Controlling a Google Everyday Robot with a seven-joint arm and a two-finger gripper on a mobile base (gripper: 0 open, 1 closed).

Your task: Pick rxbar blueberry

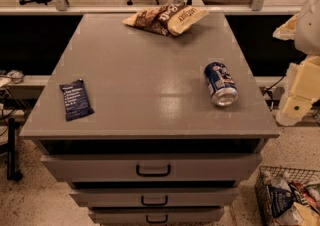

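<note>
The rxbar blueberry is a small flat navy wrapper with white text. It lies near the front left corner of the grey cabinet top. My gripper shows at the right edge of the view as pale yellowish parts, off the cabinet's right side and far from the bar. Nothing is seen in it.
A blue soda can lies on its side at the right of the top. A brown-and-tan chip bag lies at the back edge. The cabinet has drawers below. A wire basket of items stands on the floor at lower right.
</note>
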